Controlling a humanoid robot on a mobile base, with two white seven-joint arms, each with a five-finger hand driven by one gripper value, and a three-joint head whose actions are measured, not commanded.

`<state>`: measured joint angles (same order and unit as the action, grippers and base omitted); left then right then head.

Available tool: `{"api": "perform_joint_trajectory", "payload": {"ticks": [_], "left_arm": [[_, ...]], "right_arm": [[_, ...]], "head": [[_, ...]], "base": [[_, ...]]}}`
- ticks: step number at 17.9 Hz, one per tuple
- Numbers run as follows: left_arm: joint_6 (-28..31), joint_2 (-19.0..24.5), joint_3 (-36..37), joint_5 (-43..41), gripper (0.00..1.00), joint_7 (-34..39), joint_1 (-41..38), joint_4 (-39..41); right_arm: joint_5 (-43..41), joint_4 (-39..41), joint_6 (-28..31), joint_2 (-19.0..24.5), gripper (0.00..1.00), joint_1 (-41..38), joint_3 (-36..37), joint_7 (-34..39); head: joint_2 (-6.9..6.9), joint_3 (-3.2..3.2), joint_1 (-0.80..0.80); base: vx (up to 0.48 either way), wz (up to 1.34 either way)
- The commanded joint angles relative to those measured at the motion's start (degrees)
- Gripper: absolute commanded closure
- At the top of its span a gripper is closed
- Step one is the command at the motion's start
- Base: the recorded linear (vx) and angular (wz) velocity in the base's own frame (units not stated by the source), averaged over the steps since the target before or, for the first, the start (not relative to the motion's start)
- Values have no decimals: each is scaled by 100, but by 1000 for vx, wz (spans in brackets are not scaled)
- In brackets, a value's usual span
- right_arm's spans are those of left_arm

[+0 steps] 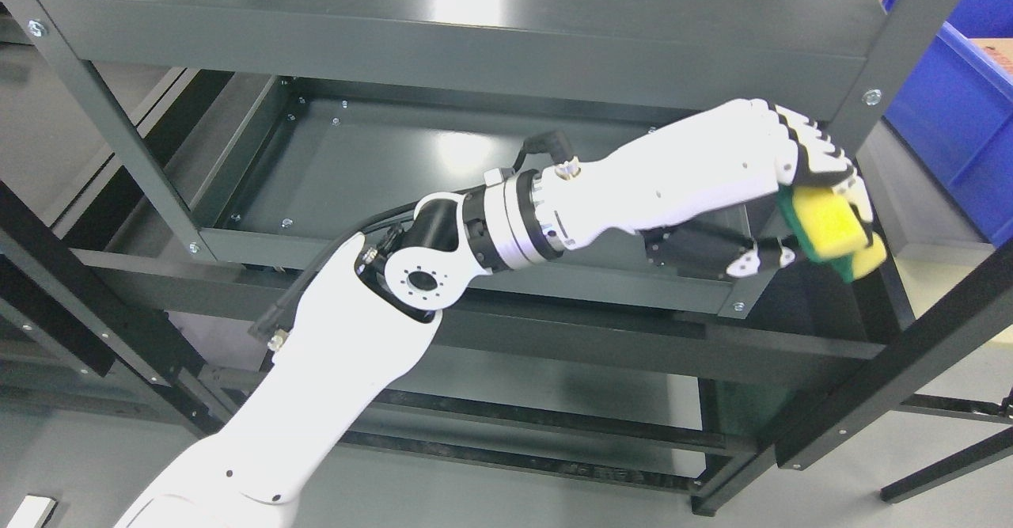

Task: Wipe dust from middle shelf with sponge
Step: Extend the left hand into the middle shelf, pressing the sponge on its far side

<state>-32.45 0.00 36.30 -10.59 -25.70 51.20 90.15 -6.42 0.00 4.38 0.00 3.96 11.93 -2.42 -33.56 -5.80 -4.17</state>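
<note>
Left hand (791, 195) clamped on sponge (831, 231) at middle shelf (411, 172) right front corner; risk: knuckles clip the upright post (878, 77), sponge slips.

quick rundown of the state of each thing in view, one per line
left hand: shut on the sponge, at the right end of the shelving
sponge: yellow with a green side, gripped, off the front right corner of the middle shelf
middle shelf: bare, nothing lying on it
top shelf: bare, glare on its surface
blue bin: at far right, contents mostly cut off
</note>
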Motion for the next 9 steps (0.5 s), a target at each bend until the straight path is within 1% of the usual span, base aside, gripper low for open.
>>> {"api": "perform_joint_trajectory", "payload": {"ticks": [1, 4, 7, 9], "left_arm": [[-7, 100, -683, -110, 87, -339, -391, 801], [19, 100, -1781, -101, 87, -541, -400, 1012], [-33, 100, -2748, -75, 84, -962, -513, 1074], [-235, 100, -3363, -75, 83, -1139, -750, 1074]], "right_arm": [[0, 100, 2, -100, 0, -1, 2, 31], [0, 100, 2, -100, 0, -1, -7, 31], [0, 100, 2, -100, 0, -1, 2, 31], [0, 100, 2, -100, 0, -1, -7, 31]], "head": [[0, 0, 0], [0, 0, 0], [0, 0, 0], [0, 0, 0]], "base": [[0, 0], [0, 0], [0, 0], [0, 0]]}}
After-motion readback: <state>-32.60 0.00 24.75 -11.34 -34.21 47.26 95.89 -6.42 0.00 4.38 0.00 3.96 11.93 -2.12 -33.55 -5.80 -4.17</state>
